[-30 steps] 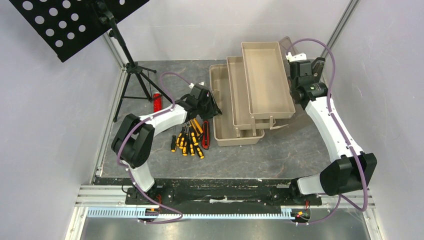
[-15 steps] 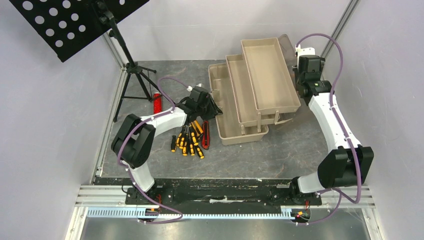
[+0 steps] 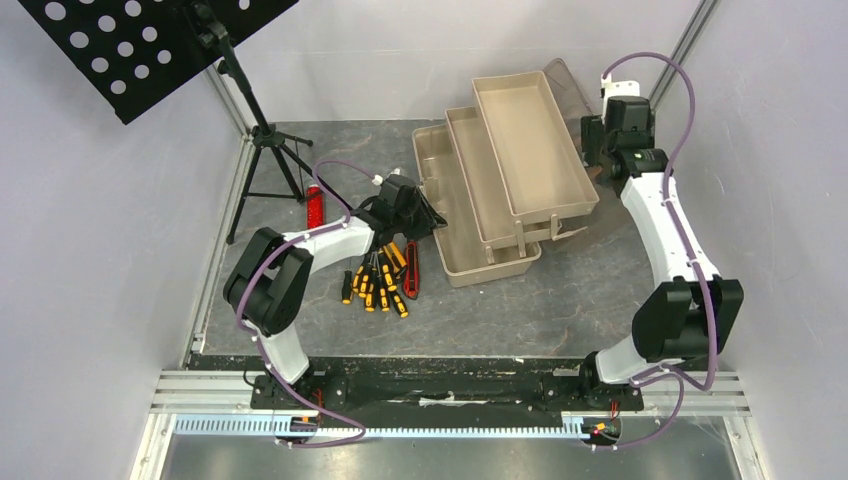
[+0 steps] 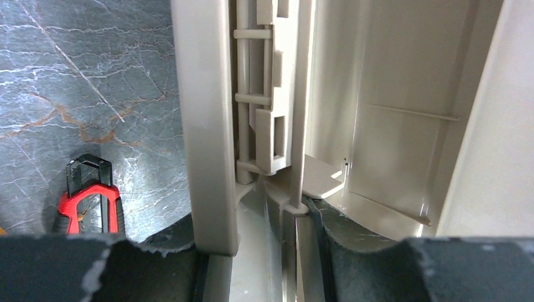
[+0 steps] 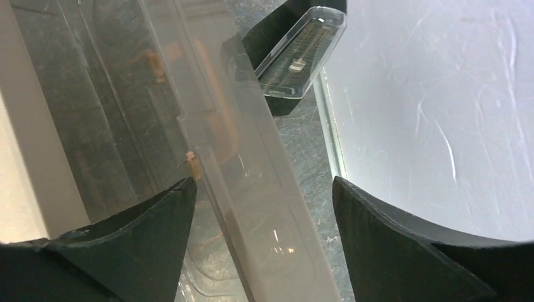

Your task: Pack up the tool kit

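Left gripper [image 4: 249, 226] is clamped on the left wall of the tan toolbox [image 3: 470, 255], set mid-table with trays [image 3: 530, 130] fanned, while right gripper [image 5: 263, 185] is spread loose around its clear lid [image 5: 208, 113]; screwdrivers [image 3: 375, 285] and red utility knife [image 4: 91, 204] are laid just left, music stand [image 3: 265, 140] far left.

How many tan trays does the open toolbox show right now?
3, stepped: top tray rightmost, middle tray beside it, bottom compartment leftmost. None appear hidden.
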